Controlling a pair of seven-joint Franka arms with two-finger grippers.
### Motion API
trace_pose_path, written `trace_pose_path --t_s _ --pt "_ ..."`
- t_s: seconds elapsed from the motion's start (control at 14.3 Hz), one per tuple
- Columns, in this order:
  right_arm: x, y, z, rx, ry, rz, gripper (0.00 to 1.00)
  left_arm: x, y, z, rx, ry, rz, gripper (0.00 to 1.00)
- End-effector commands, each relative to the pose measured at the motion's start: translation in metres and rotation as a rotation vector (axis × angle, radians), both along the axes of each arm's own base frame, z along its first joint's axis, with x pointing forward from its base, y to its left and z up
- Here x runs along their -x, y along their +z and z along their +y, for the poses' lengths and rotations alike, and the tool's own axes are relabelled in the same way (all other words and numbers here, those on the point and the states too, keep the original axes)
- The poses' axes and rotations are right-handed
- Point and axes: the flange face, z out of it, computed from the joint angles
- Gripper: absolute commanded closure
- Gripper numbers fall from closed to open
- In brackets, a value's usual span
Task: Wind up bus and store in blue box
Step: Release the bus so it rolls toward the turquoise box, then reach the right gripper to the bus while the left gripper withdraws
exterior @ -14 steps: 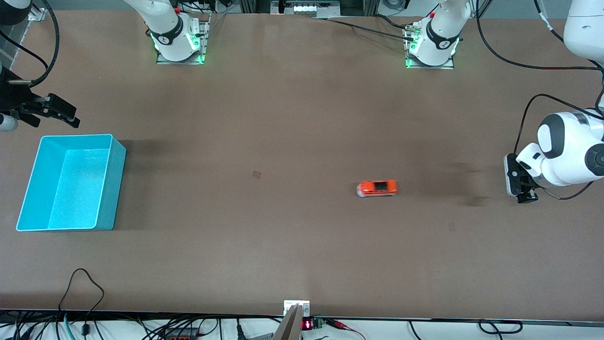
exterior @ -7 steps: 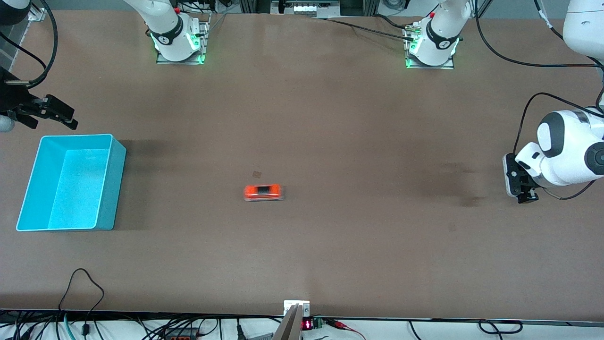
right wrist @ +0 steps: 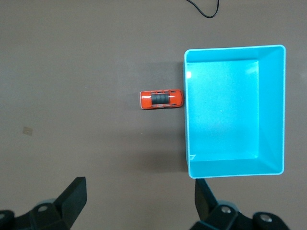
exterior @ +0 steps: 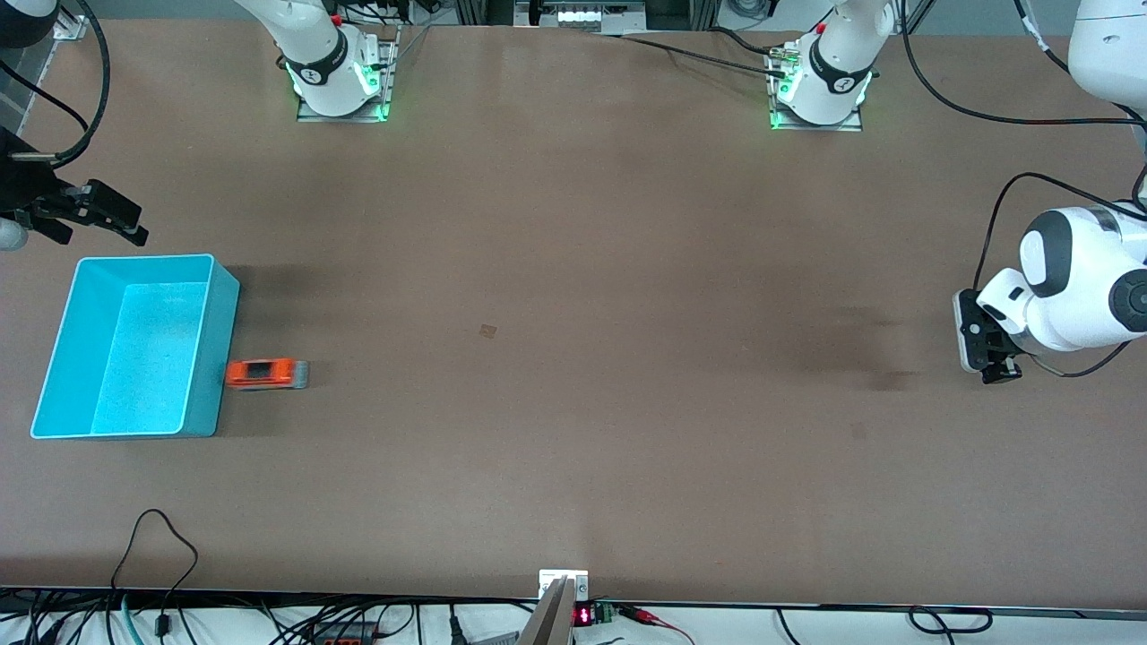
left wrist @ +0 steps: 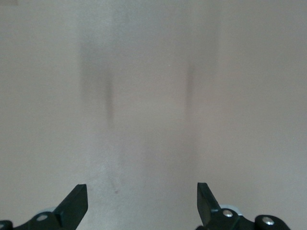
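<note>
The bus (exterior: pixel 266 374) is sitting on the tabletop (exterior: pixel 573 466) with its orange end against, or just beside, the outer wall of the blue box (exterior: pixel 204 421), at the right arm's end of the tabletop. No pincer is holding it, so the winding step appears to be finished and the storing step is pending.

The right pincer (exterior: pixel 100 213) is hovering high over the bare tabletop beside the box wall that lies farther from the front camera. Its jaws are standing wide apart and gripping nothing; in the right wrist view the bus (right wrist: pixel 161 99) and the blue box (right wrist: pixel 271 167) are both lying well below it.

The next move is calling for the right pincer to descend over the bus, close across its narrow sides, lift it above the rim and release it inside.

The left pincer (exterior: pixel 984 345) is waiting over the left arm's end of the tabletop, jaws spread and empty, well apart from the bus.
</note>
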Motion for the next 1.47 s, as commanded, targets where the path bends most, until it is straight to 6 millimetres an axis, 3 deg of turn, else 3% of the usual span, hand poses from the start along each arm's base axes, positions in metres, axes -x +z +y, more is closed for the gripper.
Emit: trace_pose_path --t_s 0.0,0.14,0.28,0.56,0.84,1.19,1.4 --pt "-0.001 0.009 0.002 -0.029 -0.022 -0.020 0.00 -0.011 0.023 -0.001 -0.022 0.003 -0.029 0.00" --pt "-0.002 0.012 0.002 -0.058 -0.029 -0.027 0.00 -0.021 0.039 -0.015 -0.011 -0.010 -0.040 0.00" --pt "-0.003 0.012 0.002 -0.057 -0.028 -0.029 0.00 -0.029 0.074 -0.010 -0.034 0.095 -0.041 0.00" --pt "-0.016 -0.007 0.010 -0.042 -0.011 -0.004 0.00 -0.012 0.126 -0.024 -0.092 0.340 0.008 0.00" --pt "-0.025 -0.026 0.017 -0.044 0.010 0.026 0.00 -0.013 0.184 -0.041 -0.067 0.503 0.022 0.00" --pt "-0.040 -0.064 0.040 -0.041 0.046 0.082 0.00 -0.022 0.270 -0.115 -0.092 0.620 0.001 0.00" --pt "-0.061 -0.086 0.060 -0.023 0.082 0.091 0.00 -0.019 0.310 -0.147 -0.109 0.737 -0.021 0.00"
